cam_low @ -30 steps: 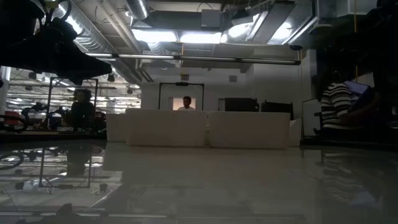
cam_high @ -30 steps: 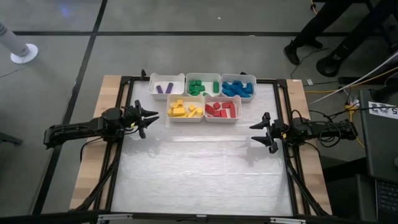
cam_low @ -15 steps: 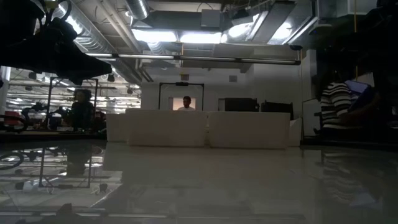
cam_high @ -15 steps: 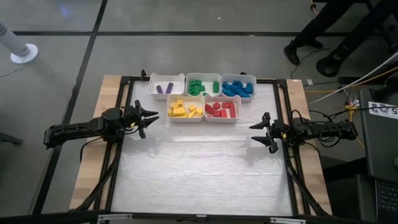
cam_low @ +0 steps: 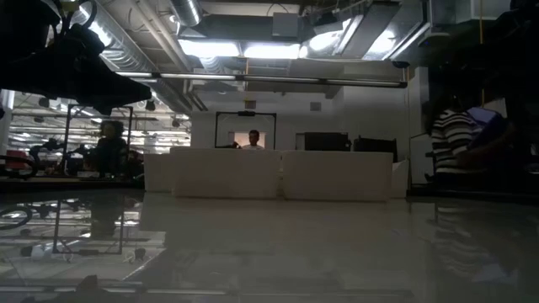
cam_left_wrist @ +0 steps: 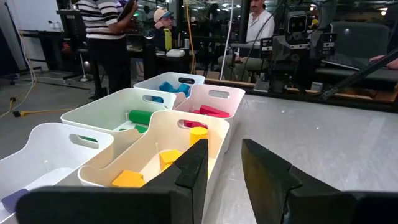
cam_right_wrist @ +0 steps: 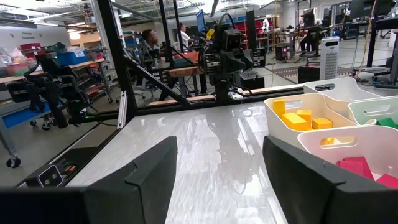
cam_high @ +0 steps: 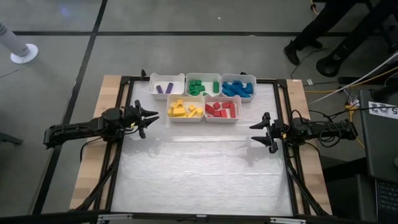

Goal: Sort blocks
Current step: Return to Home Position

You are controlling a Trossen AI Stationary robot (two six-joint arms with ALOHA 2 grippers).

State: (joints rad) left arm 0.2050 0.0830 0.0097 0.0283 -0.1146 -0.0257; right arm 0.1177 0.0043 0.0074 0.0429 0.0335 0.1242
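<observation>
**Hands.** The left hand hangs over the left border of the table. Its fingers are parted to a moderate gap with nothing between them. The right hand hangs at the opposite border, well apart from the left. Its fingers are spread wide and it holds nothing.

**Location of blocks.** All visible blocks lie inside the five white bins.
- The yellow blocks sit just beyond the left hand's fingertips.
- The red blocks lie next past them. They are the group nearest the right hand, ahead of its fingertips and off to one side.
- The purple blocks, green blocks and blue blocks fill the row behind.

**Orientation.**
- The two purple blocks lie flat, side by side. Their long axes run roughly toward the far edge, slightly slanted.
- The green cylinder lies on its side.
- The yellow cylinder stands on end.

**Limits of observation.**
- The green, blue and red heaps overlap, so the axes of single blocks cannot be told.
- The left wrist view cuts off the purple bin at its corner.
- The low view shows only white bin walls, with the contents hidden.
</observation>
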